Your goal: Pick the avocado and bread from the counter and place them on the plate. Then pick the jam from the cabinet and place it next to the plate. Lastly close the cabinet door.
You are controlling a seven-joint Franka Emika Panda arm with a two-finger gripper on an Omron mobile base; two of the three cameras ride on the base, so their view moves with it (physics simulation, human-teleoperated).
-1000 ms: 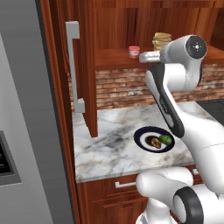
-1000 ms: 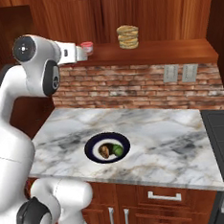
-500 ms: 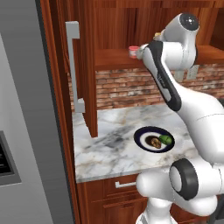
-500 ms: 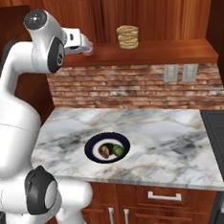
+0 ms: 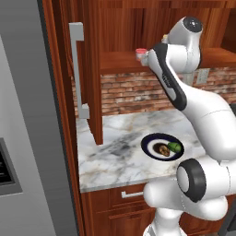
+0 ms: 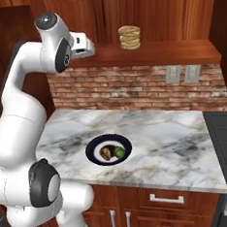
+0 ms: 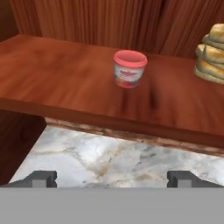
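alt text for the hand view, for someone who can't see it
A small pinkish-red jam jar stands upright on a reddish-brown cabinet shelf, ahead of the open gripper. A stack of tan discs sits at the right edge; marble counter shows below.

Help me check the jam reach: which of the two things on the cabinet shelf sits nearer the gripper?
The jam, the pink-lidded jar straight ahead of the open gripper; the stack of tan discs stands farther off to one side.
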